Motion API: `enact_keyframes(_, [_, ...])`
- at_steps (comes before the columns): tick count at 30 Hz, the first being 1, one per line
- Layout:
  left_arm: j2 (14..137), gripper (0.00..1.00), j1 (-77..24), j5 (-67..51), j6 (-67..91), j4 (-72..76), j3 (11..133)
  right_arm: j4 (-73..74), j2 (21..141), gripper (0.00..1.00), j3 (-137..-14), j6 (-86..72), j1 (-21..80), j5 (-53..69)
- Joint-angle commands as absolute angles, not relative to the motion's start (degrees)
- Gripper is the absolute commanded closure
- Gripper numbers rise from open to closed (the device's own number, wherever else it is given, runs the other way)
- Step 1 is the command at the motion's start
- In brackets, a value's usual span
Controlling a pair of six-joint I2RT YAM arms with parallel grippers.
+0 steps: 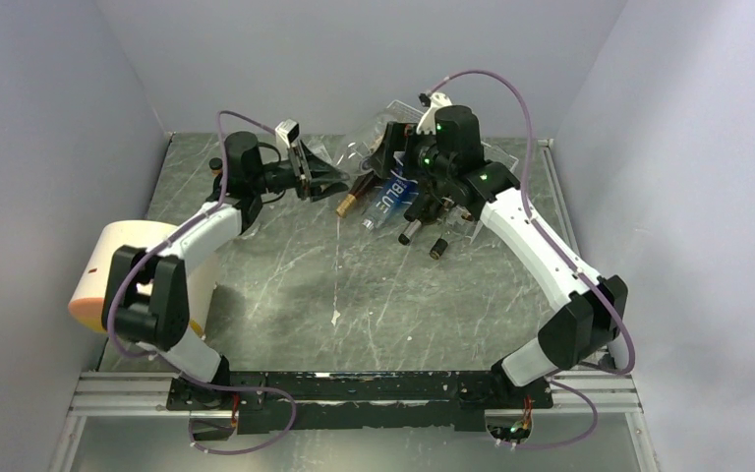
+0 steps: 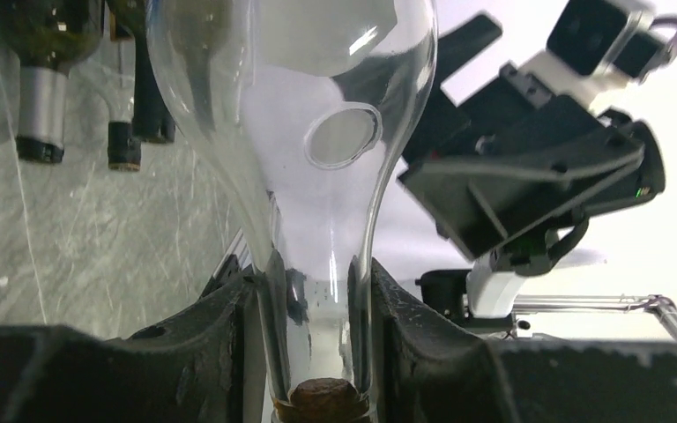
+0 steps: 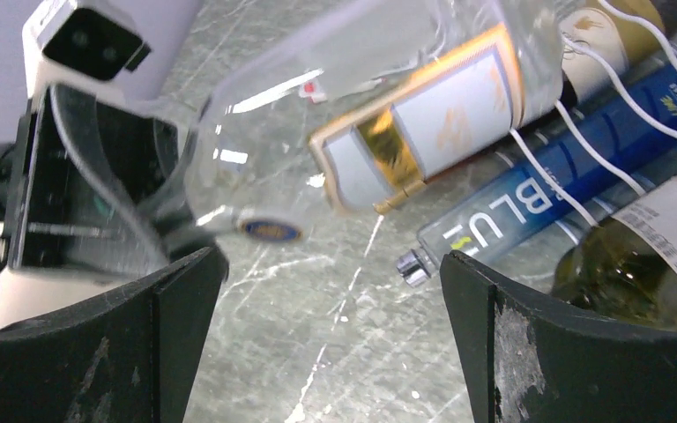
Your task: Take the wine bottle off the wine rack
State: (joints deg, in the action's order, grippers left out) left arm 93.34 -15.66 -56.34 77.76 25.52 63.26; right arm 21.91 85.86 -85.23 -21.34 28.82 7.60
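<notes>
My left gripper (image 2: 317, 326) is shut on the neck of a clear glass wine bottle (image 2: 300, 132), just above its brown cork. In the right wrist view the same wine bottle (image 3: 423, 123) shows a white and gold label, and its base end reaches over the white wire wine rack (image 3: 582, 130). I cannot tell whether it still touches the rack. My right gripper (image 3: 335, 335) is open above the rack, beside the bottle, with nothing between its fingers. From above, the left gripper (image 1: 322, 180) and the right gripper (image 1: 398, 165) face each other at the back of the table.
A blue bottle (image 3: 529, 203) and a green bottle with a pale label (image 3: 643, 256) lie on the rack. Dark bottle necks (image 2: 44, 97) stick out toward the table. A cream cylinder (image 1: 128, 265) stands at the left by the left arm. Grey walls close in three sides.
</notes>
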Motion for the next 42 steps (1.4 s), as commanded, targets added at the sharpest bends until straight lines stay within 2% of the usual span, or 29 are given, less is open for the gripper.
enact_keyframes(1, [83.5, 0.93, -15.2, -58.9, 71.3, 31.1, 60.8, 20.7, 88.3, 0.00, -88.4, -24.7, 28.5, 11.1])
enact_keyframes(8, [71.3, 0.93, -15.2, -56.1, 63.3, 16.2, 54.1, 15.5, 88.0, 0.00, -80.7, -29.9, 30.6, 16.1])
enact_keyframes(12, [64.3, 0.93, -15.7, -49.4, 57.1, 2.2, 51.3, 15.1, 86.4, 0.00, -76.0, -28.0, 34.8, 12.5])
enact_keyframes(16, [57.6, 0.93, -15.7, -46.2, 55.5, -5.6, 45.6, 13.8, 86.3, 0.00, -72.3, -28.6, 37.4, 13.1])
enact_keyframes(24, [47.7, 0.93, -15.7, -38.0, 50.6, -24.1, 42.4, 11.0, 89.8, 0.00, -70.8, -26.9, 45.1, 12.1])
enact_keyframes(28, [46.5, 0.93, -15.7, -32.1, 45.1, -36.1, 44.4, 8.8, 90.4, 0.00, -69.9, -22.1, 46.1, 15.8])
enact_keyframes(33, [47.2, 0.93, -15.7, -27.1, 38.6, -45.8, 47.9, 2.0, 87.2, 0.00, -65.3, -6.3, 51.5, 13.7])
enact_keyframes(42, [57.3, 0.93, -15.8, -18.5, 25.3, -59.5, 61.4, -9.2, 89.3, 0.00, -65.1, 2.5, 54.7, 21.9])
